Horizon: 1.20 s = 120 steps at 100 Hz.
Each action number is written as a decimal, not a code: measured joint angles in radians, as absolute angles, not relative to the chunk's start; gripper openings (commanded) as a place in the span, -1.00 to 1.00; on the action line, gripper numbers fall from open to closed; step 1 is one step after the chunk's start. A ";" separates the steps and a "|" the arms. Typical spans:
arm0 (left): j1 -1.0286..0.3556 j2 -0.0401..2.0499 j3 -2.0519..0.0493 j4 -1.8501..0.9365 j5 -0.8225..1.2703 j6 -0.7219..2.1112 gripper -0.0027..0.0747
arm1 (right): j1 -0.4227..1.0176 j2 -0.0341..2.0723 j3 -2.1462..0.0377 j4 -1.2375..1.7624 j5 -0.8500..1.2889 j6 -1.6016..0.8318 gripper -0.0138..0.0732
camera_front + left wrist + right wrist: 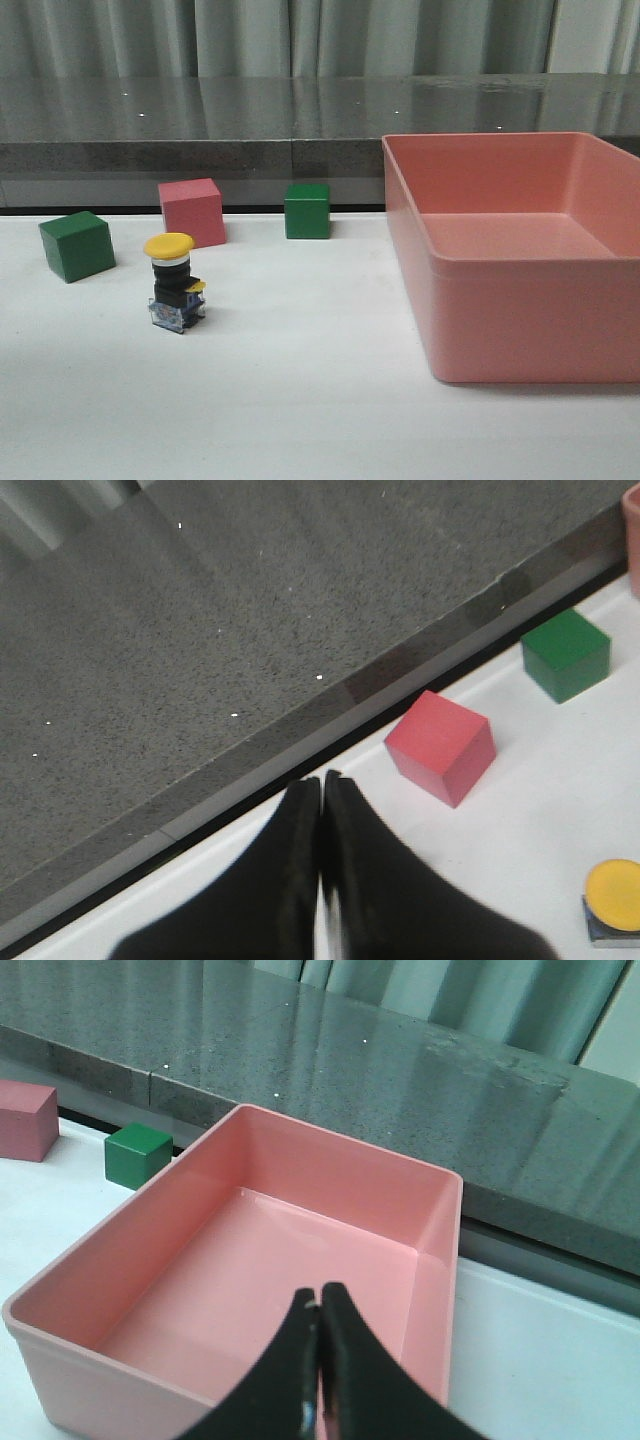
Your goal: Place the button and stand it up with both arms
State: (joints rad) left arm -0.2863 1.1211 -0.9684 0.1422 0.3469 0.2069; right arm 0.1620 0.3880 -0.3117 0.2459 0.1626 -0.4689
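Push-button switch [174,283] upright, mid-left of surface [300,400], open room around | pink bin [520,250] at right edge, cut off | left claw [322,785], right claw [318,1305] both closed, empty.

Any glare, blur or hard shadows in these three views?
Front view: soft even light, faint shadow beside the button, dim reflections on the grey counter, slightly soft overall. Left wrist view: closed left gripper dark and blurred up close, pink cube sharp. Right wrist view: sheen on the pink bin floor, right gripper out of focus.
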 measured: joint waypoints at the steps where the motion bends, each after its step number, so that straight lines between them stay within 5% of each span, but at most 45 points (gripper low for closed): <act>1: -0.286 1.113 -0.957 0.135 0.341 0.207 -0.98 | 0.162 0.388 -0.312 0.246 0.163 -0.469 -0.82; 46: -0.285 0.631 -0.410 0.060 0.021 0.207 -0.98 | 0.162 0.388 -0.312 0.246 0.163 -0.469 -0.82; 120: -0.269 0.588 -0.309 0.000 -0.005 0.205 -0.98 | 0.162 0.388 -0.312 0.246 0.163 -0.469 -0.82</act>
